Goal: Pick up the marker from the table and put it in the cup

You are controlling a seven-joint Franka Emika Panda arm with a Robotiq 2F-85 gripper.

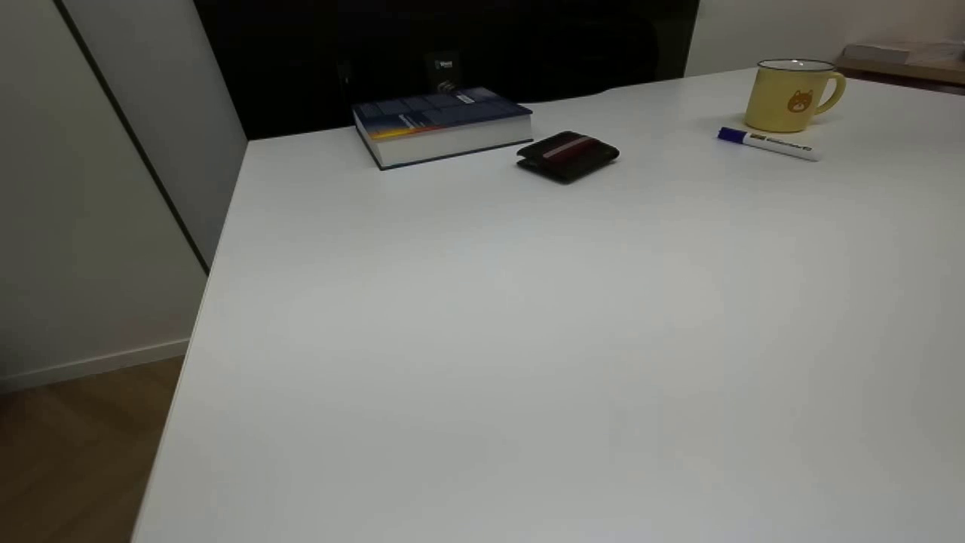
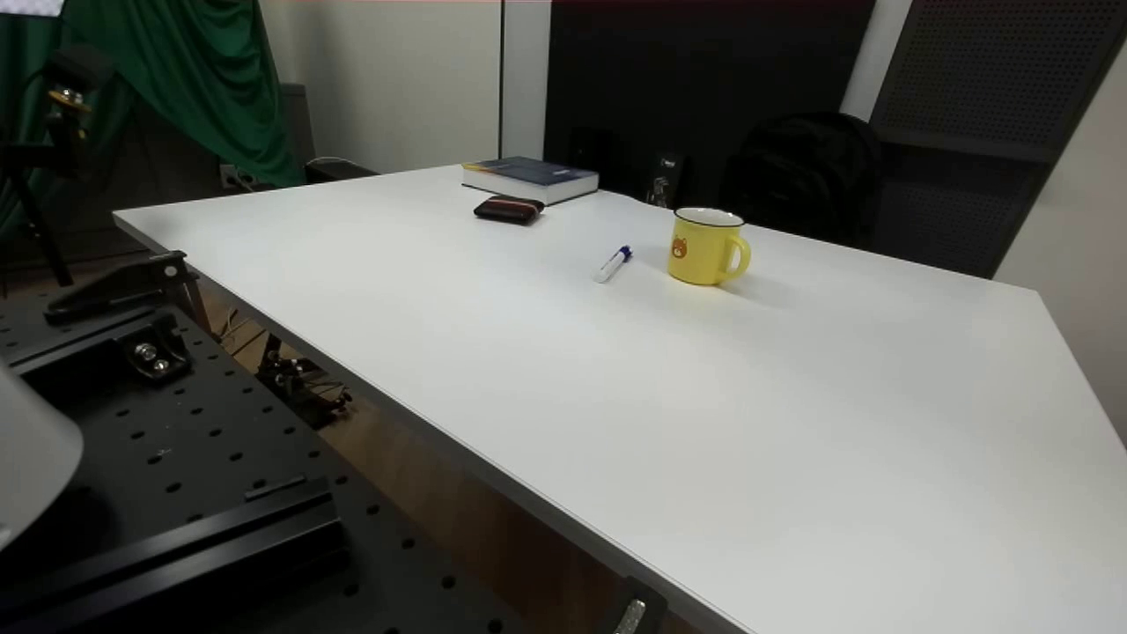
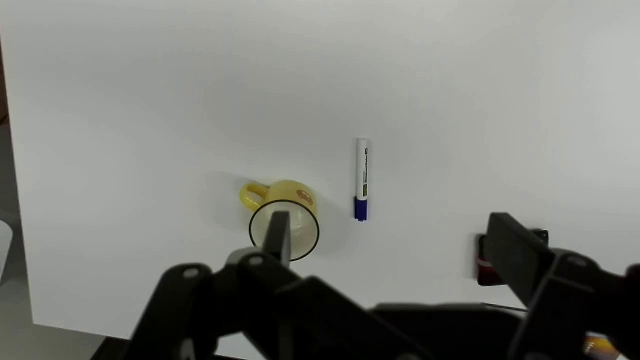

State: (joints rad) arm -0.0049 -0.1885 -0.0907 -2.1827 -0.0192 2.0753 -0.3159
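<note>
The marker, white with a dark blue cap, lies flat on the white table (image 1: 528,339) in both exterior views (image 1: 776,145) (image 2: 612,265) and in the wrist view (image 3: 362,172). The yellow cup (image 1: 776,98) stands upright close beside it, with a side handle and a small animal-face mark. It also shows in an exterior view (image 2: 702,255) and in the wrist view (image 3: 291,190). My gripper (image 3: 389,216) is open, with nothing between its fingers, and looks down from above the table. Its left finger hides part of the cup's mouth. Neither exterior view shows the gripper.
A dark wallet (image 1: 569,156) with a red stripe lies near a thick blue book (image 1: 452,124). The right finger partly hides the wallet (image 3: 490,272) in the wrist view. A black perforated plate (image 2: 202,440) lies beside the table's edge.
</note>
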